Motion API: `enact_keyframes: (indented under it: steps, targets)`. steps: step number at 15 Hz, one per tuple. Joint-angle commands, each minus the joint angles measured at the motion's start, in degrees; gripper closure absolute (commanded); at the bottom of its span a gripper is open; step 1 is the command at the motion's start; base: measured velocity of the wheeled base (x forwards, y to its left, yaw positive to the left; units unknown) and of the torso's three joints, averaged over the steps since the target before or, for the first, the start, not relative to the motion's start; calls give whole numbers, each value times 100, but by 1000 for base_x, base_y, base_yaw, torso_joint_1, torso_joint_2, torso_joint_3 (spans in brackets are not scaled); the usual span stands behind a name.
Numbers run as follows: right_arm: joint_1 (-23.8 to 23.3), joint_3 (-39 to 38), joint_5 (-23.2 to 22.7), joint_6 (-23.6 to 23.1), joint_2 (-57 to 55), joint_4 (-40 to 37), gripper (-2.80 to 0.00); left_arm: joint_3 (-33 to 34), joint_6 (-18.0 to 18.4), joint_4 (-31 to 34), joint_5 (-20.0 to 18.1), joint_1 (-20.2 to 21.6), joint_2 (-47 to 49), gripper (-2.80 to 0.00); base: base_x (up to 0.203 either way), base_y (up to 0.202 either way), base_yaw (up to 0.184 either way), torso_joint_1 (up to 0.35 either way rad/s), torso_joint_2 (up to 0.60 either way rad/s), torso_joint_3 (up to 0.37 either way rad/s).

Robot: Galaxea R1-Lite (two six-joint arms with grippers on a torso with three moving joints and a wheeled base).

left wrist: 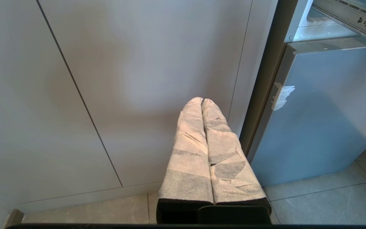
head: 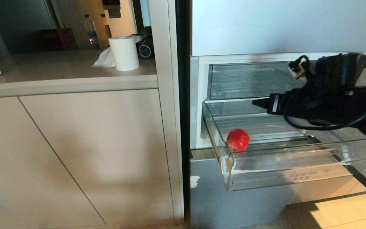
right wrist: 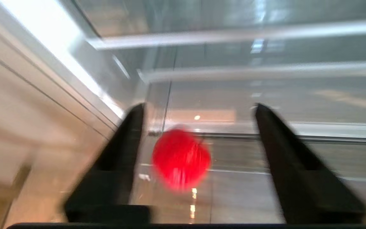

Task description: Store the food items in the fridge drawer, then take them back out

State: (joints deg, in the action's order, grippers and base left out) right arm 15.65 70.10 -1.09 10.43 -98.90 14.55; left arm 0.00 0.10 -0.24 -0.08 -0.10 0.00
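Red and round, the fruit [head: 238, 139] lay in the clear fridge drawer's [head: 284, 173] front left corner, beneath the open, empty right gripper [right wrist: 199, 159], which seemingly needed lowering to grasp it.

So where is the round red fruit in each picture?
Head view: the round red fruit lies in the clear plastic fridge drawer, at its front left corner.
Left wrist view: not in it; only cabinet doors and the fridge's blue panel.
Right wrist view: the fruit shows between the open right gripper fingers.
Shared landmark: the drawer.
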Motion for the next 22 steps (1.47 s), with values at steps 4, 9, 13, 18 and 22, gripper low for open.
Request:
enact_keyframes:
  steps: [4, 9, 13, 18, 22]
  targets:
    - [-80, -2264, 486, -157, 3913, -190, 0, 9, -1, -2, -1, 1, 0, 0, 0, 0, 0, 0, 0, 0]
    - [-784, -5176, 637, -619, 7063, -620, 0, 9, -1, -2, -1, 1, 0, 0, 0, 0, 0, 0, 0, 0]
    - [-1211, -6859, 413, -1239, 8357, -823, 0, 9, -1, -2, -1, 1, 0, 0, 0, 0, 0, 0, 0, 0]
    - [-1495, -6969, 5, -1503, 9337, -1612, 0, 9, -1, -2, -1, 1, 0, 0, 0, 0, 0, 0, 0, 0]
    - [-1583, -7009, 83, -1536, 9890, -1517, 0, 9, -1, -2, -1, 1, 0, 0, 0, 0, 0, 0, 0, 0]
